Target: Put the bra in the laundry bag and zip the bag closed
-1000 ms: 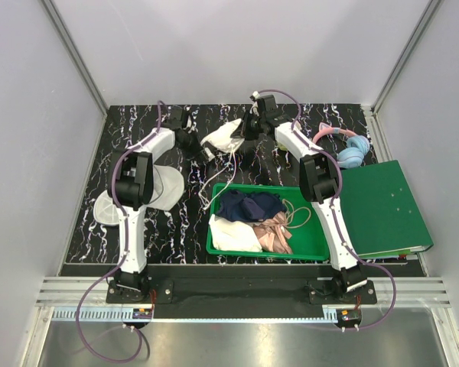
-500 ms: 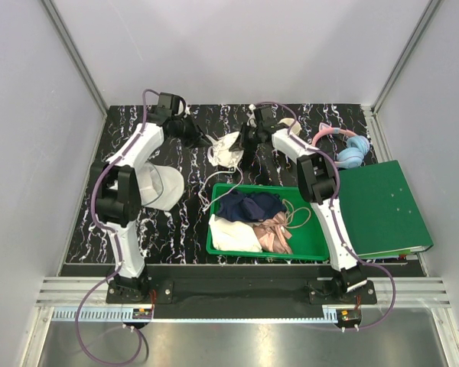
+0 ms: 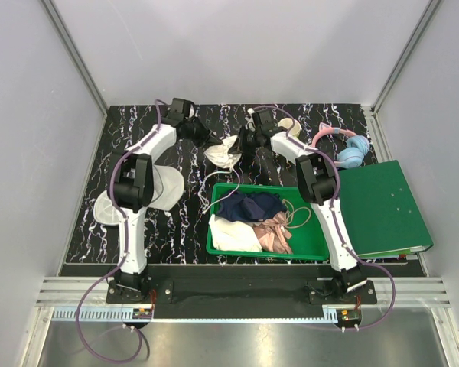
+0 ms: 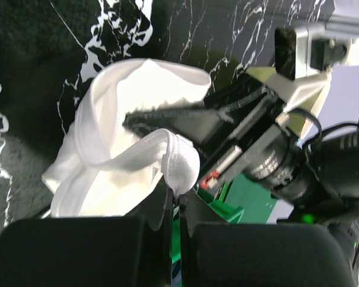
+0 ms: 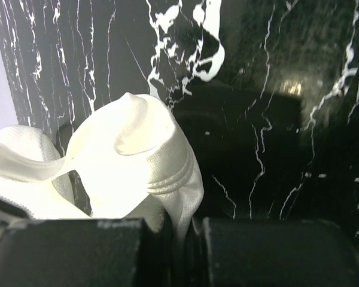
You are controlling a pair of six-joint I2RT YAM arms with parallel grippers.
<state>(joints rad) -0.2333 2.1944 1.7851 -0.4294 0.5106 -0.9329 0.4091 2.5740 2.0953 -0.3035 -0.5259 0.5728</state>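
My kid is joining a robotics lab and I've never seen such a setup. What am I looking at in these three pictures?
Two white robot arms are bolted to the near edge of a black marbled table. The wide picture looks down from above; the other two come from a camera on each wrist. The left tool and the right tool each pinch one white bra, held between them near the back. A mesh laundry bag lies open at left, a green tray of clothes in the middle, a green folder and headphones at right.

The bra [image 3: 222, 151] has bunched up, shifting nearer.
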